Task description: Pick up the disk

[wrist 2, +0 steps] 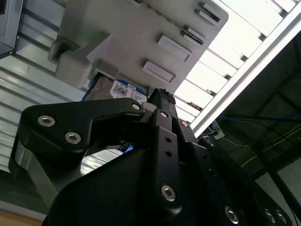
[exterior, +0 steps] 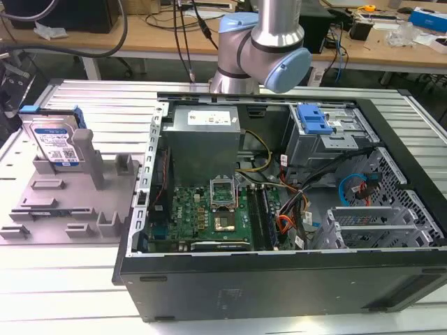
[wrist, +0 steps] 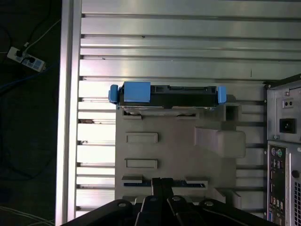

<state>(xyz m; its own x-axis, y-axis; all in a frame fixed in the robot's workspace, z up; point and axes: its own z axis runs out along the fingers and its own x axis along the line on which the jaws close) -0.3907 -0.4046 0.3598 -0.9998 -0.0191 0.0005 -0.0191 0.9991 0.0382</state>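
The disk (exterior: 56,143) stands on its edge in the grey holder (exterior: 70,202) on the counter (exterior: 105,105), so its top sticks up, easy to grab. My hand (wrist: 161,181) is pinched together with nothing in it, up above the holder.

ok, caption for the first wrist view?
Disk upright in grey fixture beside the case; gripper apart from it.
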